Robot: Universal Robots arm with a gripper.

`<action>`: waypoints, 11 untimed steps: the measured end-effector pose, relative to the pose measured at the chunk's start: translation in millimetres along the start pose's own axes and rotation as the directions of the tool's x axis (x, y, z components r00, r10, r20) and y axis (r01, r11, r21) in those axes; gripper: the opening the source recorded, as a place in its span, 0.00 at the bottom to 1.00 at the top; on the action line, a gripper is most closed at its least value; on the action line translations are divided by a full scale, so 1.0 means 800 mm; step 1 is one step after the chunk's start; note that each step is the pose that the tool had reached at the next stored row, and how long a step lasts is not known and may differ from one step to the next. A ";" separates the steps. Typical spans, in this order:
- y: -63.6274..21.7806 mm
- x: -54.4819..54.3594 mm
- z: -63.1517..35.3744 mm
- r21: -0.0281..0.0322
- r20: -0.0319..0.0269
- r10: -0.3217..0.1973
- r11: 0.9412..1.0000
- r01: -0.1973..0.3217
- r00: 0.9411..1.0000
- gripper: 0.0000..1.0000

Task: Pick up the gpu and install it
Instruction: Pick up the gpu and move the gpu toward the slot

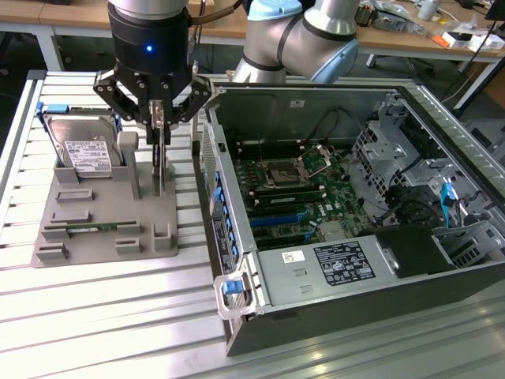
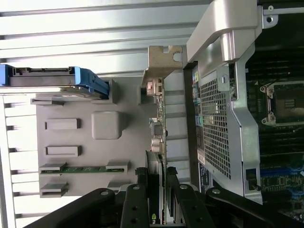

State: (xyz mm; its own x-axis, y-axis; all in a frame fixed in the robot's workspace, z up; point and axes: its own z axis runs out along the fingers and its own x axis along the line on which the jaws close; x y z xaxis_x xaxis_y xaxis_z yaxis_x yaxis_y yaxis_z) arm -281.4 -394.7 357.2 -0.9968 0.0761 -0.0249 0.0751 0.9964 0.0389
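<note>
My hand (image 1: 160, 125) hangs over the grey plastic parts holder (image 1: 91, 204), and its black fingers (image 2: 142, 199) sit on both faces of the gpu (image 1: 161, 166), a thin green circuit card with a silver metal end bracket (image 2: 164, 59). As far as I can judge they are clenched on the card's upper edge. The gpu (image 2: 160, 137) hangs upright above that holder, already lifted out of its slot.

I expect the card to be light and stiff, but fragile: bare components and solder on the faces, a connector edge low down. So I judge the plain board edge near the top the right place to squeeze, gently, keeping the card upright so it doesn't bind in the computer's slot.

On the holder stand a silver hard drive with a white label (image 1: 85, 150) and a narrow green memory stick (image 1: 88, 229). Towards the exterior view's right lies the open dark metal computer case (image 1: 331, 260) on the slatted aluminium surface (image 1: 95, 316).
</note>
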 end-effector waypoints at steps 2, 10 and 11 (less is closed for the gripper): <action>0.000 0.000 -0.004 0.000 0.000 0.000 1.000 0.000 1.000 0.27; 0.002 -0.001 -0.046 0.000 0.000 0.000 1.000 0.000 1.000 0.27; 0.002 -0.001 -0.047 0.000 0.000 0.000 1.000 0.000 1.000 0.27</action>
State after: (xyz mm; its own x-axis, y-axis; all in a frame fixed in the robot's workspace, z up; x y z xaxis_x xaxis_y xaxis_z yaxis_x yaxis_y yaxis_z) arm -281.3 -394.7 394.6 -0.9968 0.0761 -0.0249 0.0751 0.9964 0.0389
